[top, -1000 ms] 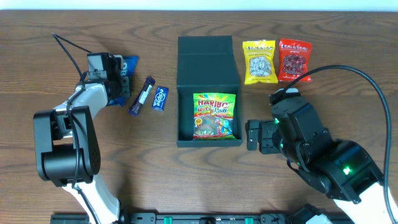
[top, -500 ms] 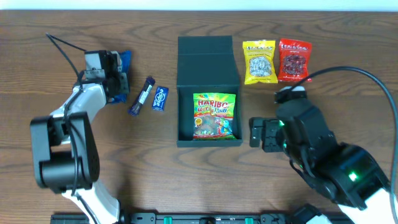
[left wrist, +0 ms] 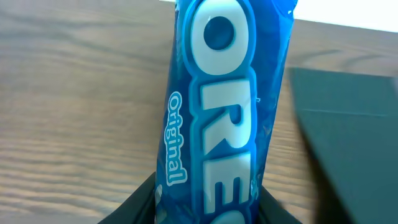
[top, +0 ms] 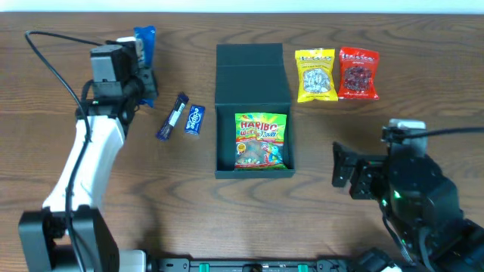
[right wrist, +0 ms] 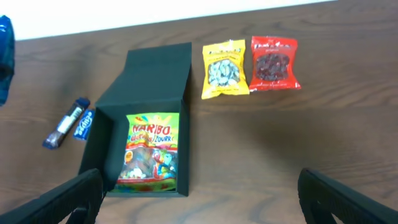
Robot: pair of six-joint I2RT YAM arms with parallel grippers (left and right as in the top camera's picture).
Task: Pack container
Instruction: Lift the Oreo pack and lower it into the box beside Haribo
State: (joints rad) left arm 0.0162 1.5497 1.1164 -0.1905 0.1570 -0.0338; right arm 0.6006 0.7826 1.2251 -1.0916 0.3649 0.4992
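The dark green container (top: 225, 162) stands open mid-table with its flap lid (top: 252, 74) laid back; a Haribo bag (top: 261, 140) lies inside. It also shows in the right wrist view (right wrist: 99, 143). My left gripper (top: 140, 57) is shut on a blue Oreo packet (left wrist: 217, 106), held above the table at the far left. My right gripper (top: 344, 170) is open and empty, right of the container, its fingers wide apart in the right wrist view (right wrist: 199, 199).
A yellow snack packet (top: 315, 75) and a red snack packet (top: 358, 73) lie at the back right. A dark bar (top: 172, 116) and a small blue packet (top: 195, 119) lie left of the container. A cable loops off each arm.
My left gripper has lifted the Oreo packet off the table and moved it back. My right arm has drawn away to the right of the container.
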